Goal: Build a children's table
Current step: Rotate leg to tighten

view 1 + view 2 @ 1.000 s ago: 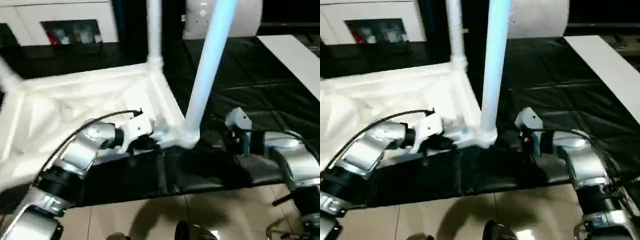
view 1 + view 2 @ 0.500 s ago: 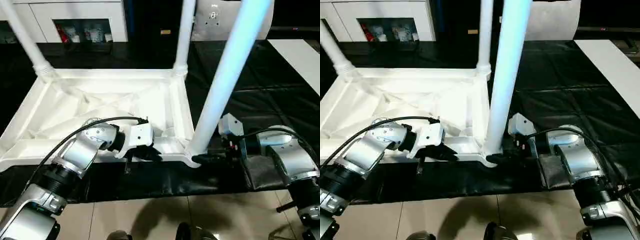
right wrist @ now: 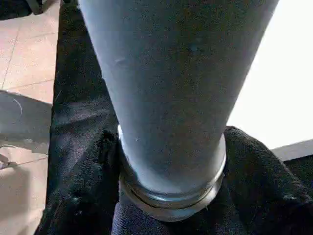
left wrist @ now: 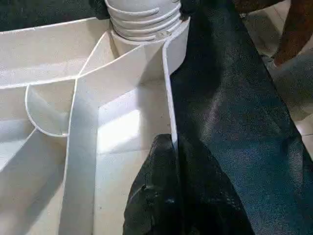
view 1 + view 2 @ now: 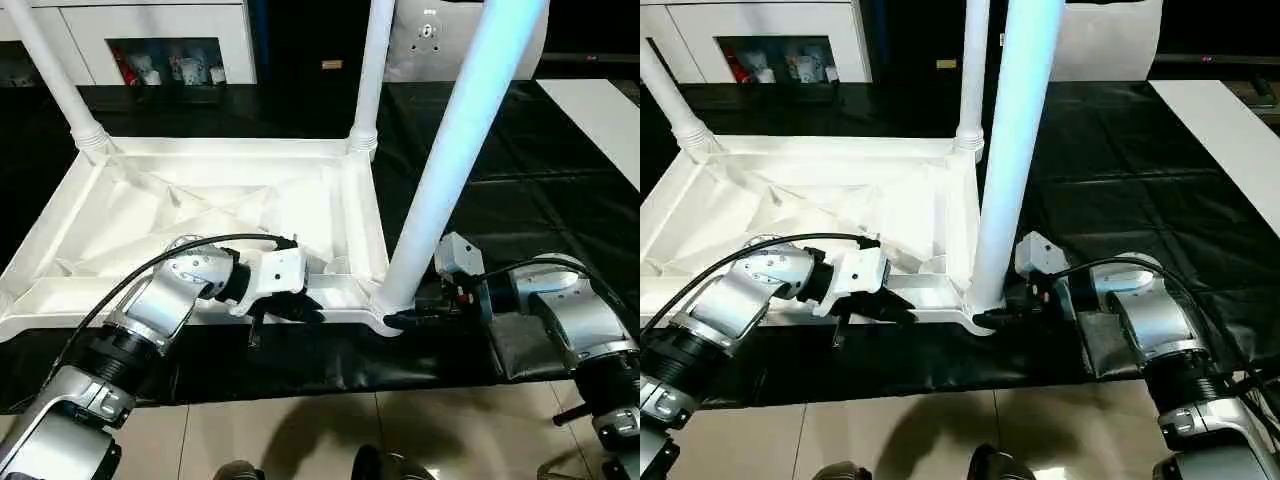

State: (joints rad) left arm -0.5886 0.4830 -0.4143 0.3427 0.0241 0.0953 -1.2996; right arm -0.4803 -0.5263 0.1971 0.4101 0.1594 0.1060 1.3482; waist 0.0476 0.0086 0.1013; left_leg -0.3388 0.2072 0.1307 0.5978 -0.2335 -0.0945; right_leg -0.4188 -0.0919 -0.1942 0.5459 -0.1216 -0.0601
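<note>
The left gripper [image 4: 173,196] pinches the near rim of the children's table [image 5: 200,200], which lies upside down on a black-sheeted work table [image 5: 520,200]. The right gripper [image 5: 410,318] clasps the base of the near right leg [image 5: 450,150] at its corner socket. 2 more legs stand upright in the far corners.

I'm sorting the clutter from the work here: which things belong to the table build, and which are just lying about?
Job:
- white top, upside down
- near leg
- two far legs
- left tool, on the top's near rim
- right tool, at the near leg's base

Lying about:
- white board
- cabinet
- black sheet
</note>
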